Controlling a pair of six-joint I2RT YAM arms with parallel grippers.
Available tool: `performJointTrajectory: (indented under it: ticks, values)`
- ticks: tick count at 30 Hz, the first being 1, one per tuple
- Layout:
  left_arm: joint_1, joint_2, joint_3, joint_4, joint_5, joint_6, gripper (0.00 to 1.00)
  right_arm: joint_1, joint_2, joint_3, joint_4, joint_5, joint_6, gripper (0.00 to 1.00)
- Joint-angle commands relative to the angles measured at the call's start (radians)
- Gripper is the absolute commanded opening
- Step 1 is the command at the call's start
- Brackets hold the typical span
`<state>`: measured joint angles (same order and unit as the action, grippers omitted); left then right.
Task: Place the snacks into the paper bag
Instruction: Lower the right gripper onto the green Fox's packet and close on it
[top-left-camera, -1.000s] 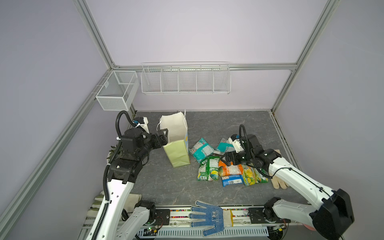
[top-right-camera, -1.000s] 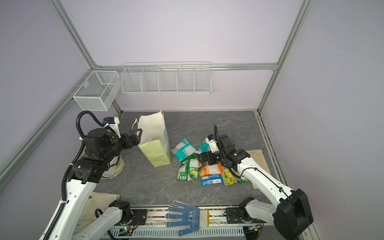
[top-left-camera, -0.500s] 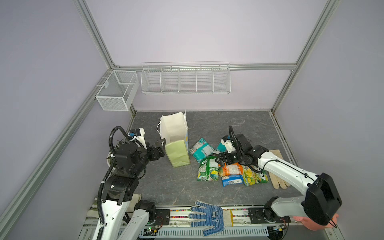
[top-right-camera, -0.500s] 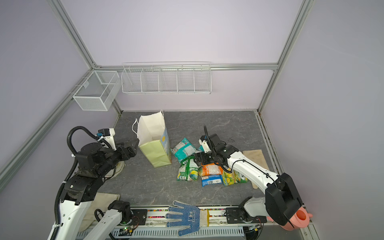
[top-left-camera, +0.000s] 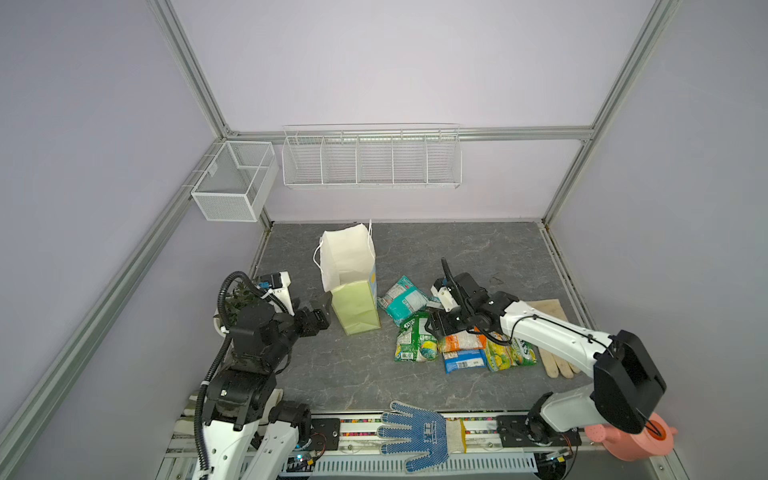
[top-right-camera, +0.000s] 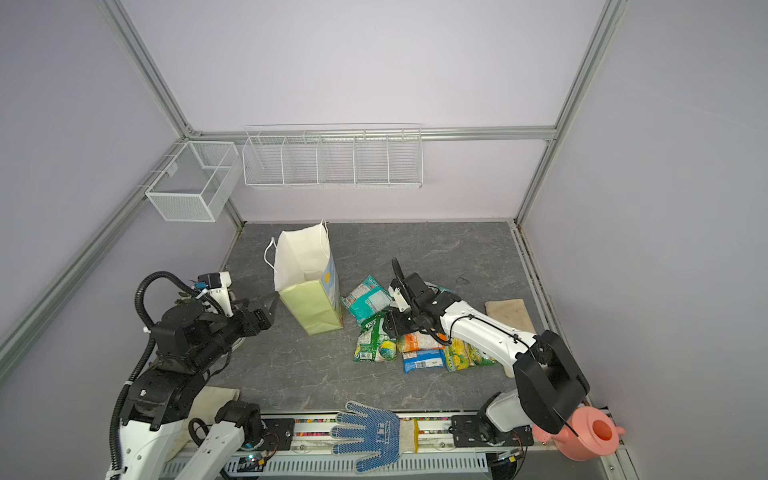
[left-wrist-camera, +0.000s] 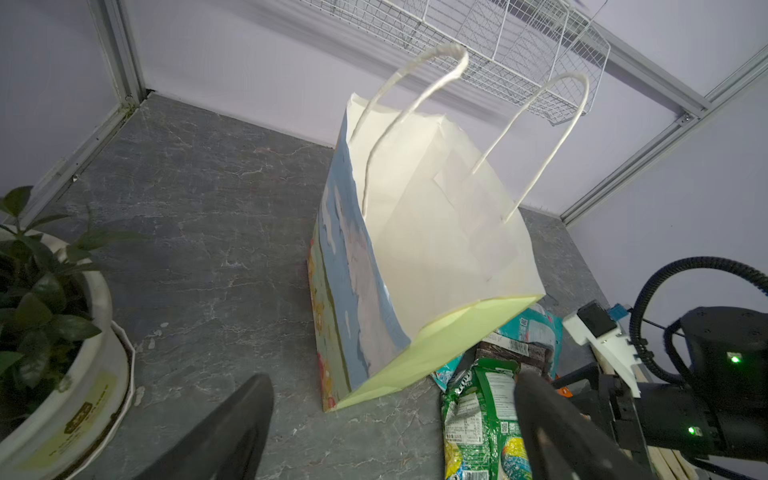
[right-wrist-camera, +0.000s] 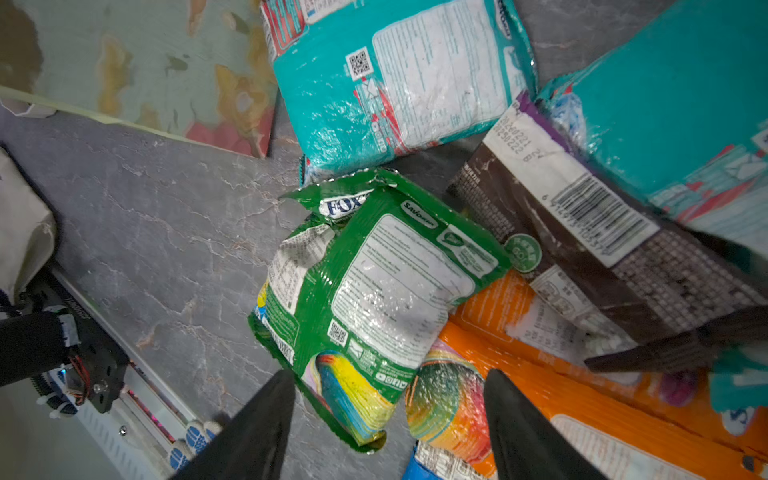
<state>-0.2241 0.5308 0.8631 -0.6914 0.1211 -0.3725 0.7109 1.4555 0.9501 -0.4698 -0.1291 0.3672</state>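
Your snacks (top-left-camera: 457, 343) lie heaped just right of the bag (top-left-camera: 353, 286), which stands upright with its mouth open. The right wrist view shows the brown bar (right-wrist-camera: 582, 241), mostly covered by the arm from above, and the right gripper (right-wrist-camera: 390, 374) spread astride the green packet (right-wrist-camera: 374, 291). Your left gripper (left-wrist-camera: 392, 376) gapes left of the bag. Bare floor lies behind the bag.

Teal packet (top-left-camera: 404, 300), blue-dotted glove (top-left-camera: 417, 433)
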Motion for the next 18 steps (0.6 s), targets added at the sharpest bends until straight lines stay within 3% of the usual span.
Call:
performJointTrajectory:
  ticks: [1,7,18]
  values:
    - [-0.004,-0.027,-0.022,-0.028,0.015,0.013,0.91,0.015,0.012,0.010,0.018,0.036,0.026,0.71]
    - [-0.005,-0.069,-0.066,-0.034,0.009,0.018,0.91,0.027,0.046,0.002,0.051,0.032,0.057,0.66]
    - [-0.004,-0.096,-0.105,-0.007,0.010,0.028,0.92,0.043,0.085,0.010,0.039,0.069,0.097,0.67]
